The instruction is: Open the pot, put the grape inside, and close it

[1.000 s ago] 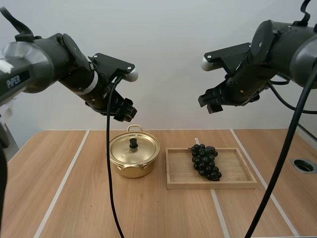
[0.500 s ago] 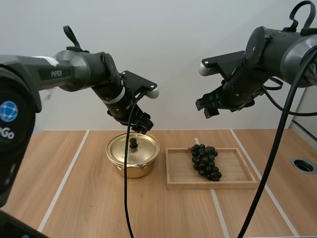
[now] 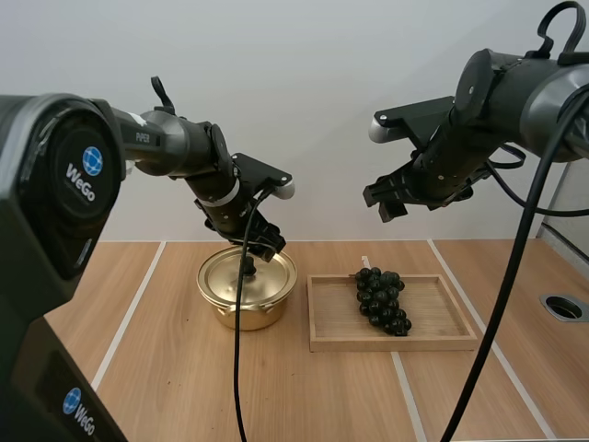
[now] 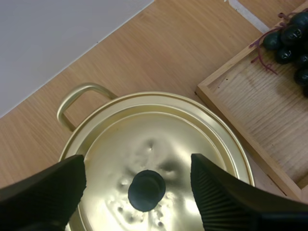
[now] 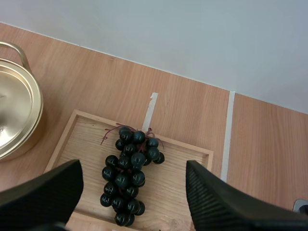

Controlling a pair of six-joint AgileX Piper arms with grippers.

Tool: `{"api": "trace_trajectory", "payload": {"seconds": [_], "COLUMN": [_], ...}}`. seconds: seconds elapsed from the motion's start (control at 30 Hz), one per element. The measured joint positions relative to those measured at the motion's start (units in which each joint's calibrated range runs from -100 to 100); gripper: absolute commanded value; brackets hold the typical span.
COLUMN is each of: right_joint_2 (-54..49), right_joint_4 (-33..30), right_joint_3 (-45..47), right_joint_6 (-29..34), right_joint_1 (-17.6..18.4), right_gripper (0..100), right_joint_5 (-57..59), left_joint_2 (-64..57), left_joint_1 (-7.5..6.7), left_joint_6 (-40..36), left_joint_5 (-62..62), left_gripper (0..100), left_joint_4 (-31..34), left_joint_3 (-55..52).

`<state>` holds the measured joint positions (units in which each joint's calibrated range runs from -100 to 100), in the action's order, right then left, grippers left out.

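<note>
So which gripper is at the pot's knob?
The left gripper: its open fingers stand to either side of the black knob on the lid. The right gripper hangs open, high above the grapes on the tray.

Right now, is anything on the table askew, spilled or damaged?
The shiny golden metal lid shows small dents around its black round knob. The dark grape bunch lies tidily in the wooden tray.

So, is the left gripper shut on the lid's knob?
No, the left gripper is open, its fingers standing apart on either side of the knob on the lid.
</note>
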<state>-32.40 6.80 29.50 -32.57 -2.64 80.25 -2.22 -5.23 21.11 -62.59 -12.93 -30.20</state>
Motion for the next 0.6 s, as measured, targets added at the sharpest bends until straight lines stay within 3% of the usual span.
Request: {"api": "trace_trajectory", "payload": {"seconds": [0.27,0.47,0.53,0.6], "right_joint_2": [0.0,0.0,0.0,0.0], "right_joint_4": [0.0,0.0,0.0,0.0], "right_joint_3": [0.0,0.0,0.0,0.0], "right_joint_6": [0.0,0.0,0.0,0.0], "right_joint_1": [0.0,0.0,0.0,0.0], "right_gripper": [100,100,100,100], "right_joint_5": [0.6,0.6,0.6,0.6], "left_joint_2": [4.0,4.3,4.3,4.3], "left_joint_1": [0.00,0.00,0.00,0.00], "left_joint_6": [0.0,-0.1,-0.5,-1.6], "left_joint_5": [0.0,0.0,-0.2,-0.6], "left_gripper": [100,91,82,64], "left_joint_4": [0.0,0.0,0.2,1.4], "left_joint_3": [0.0,0.1,0.1,0.2]}}
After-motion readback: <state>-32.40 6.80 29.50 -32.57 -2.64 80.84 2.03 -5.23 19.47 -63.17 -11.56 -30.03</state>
